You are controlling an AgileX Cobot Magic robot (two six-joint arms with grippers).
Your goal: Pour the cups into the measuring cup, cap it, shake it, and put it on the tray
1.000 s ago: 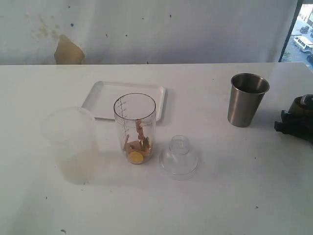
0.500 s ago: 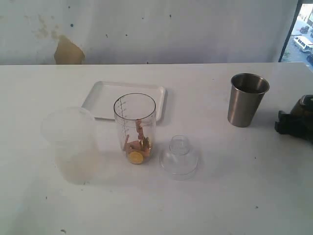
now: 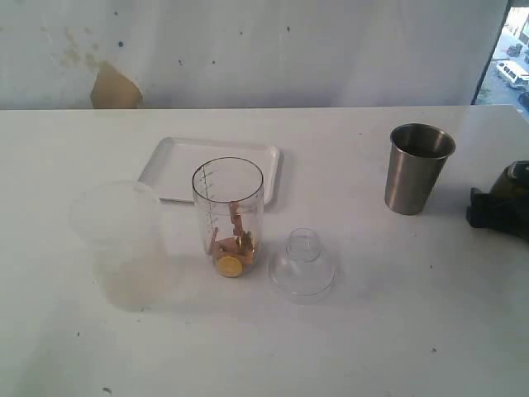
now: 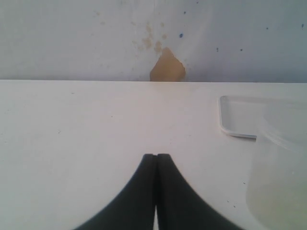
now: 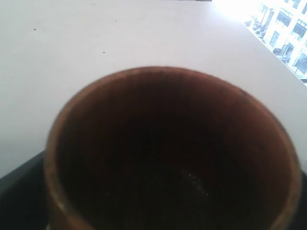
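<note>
Showing the table with the pouring judged half done. The measuring cup (image 3: 229,217) stands upright and uncapped at the centre, just in front of the tray (image 3: 169,169). Small wooden pieces and one yellow piece lie at its bottom, and its open mouth is free to take a further pour. The clear domed lid (image 3: 302,265) rests on the table just beside it, near at hand for capping. A frosted cup (image 3: 120,244) stands apart on the other side and plays no part in the task. The steel tumbler (image 3: 417,168) stands upright well to the right with nothing gripping it (its contents are not visible), so it is probably the next cup to pour.

At the far right edge the wooden cup (image 5: 168,153) sits between the jaws of the right gripper (image 3: 496,213). Its inside looks dark and empty. Whether those jaws press on its wall or stand clear of it cannot be told.

The left gripper (image 4: 156,158) hangs over bare table with its fingers pressed together, holding nothing.
</note>
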